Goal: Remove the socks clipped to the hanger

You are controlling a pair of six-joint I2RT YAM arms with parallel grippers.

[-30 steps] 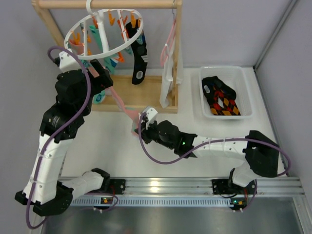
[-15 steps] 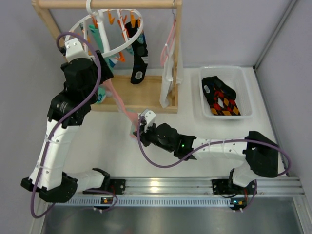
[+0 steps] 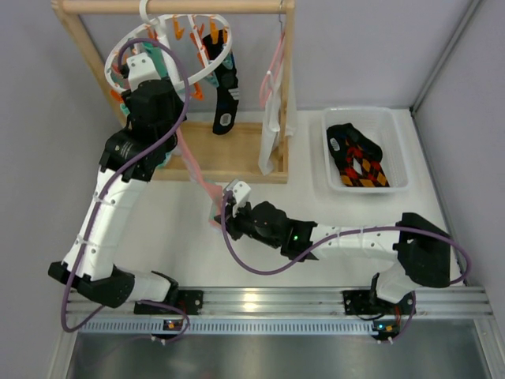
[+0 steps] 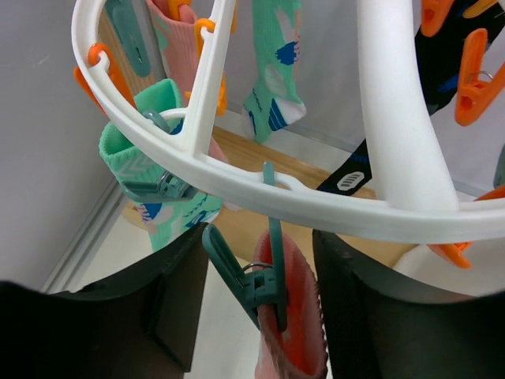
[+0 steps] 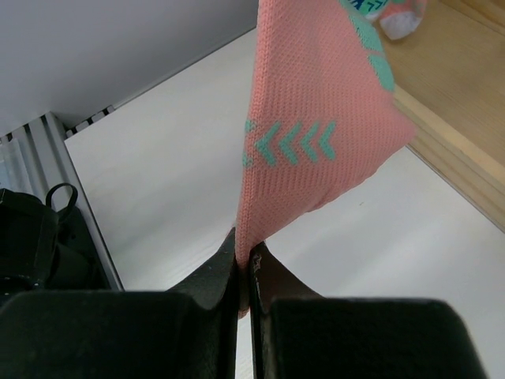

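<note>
The white ring hanger (image 3: 213, 67) hangs from the wooden rack, with mint-teal socks (image 4: 150, 178) and a black sock (image 3: 225, 99) clipped to it. A salmon-pink sock (image 3: 193, 170) stretches from a teal clip (image 4: 264, 288) down to my right gripper (image 3: 222, 207). My right gripper (image 5: 243, 264) is shut on the sock's lower end, well above the table. My left gripper (image 4: 264, 304) is open under the ring, its fingers (image 4: 177, 308) on either side of the teal clip and the pink sock's cuff (image 4: 296, 316).
A white bin (image 3: 367, 150) at the right holds a black sock with orange-red-yellow diamonds (image 3: 359, 162). A long white and pink cloth (image 3: 272, 103) hangs from the wooden rack (image 3: 229, 154). Orange clips (image 4: 469, 75) crowd the ring.
My left arm has moved toward the rack, bringing its open gripper under the ring around the teal clip. My right gripper has kept its hold on the pink sock, shifting slightly.
</note>
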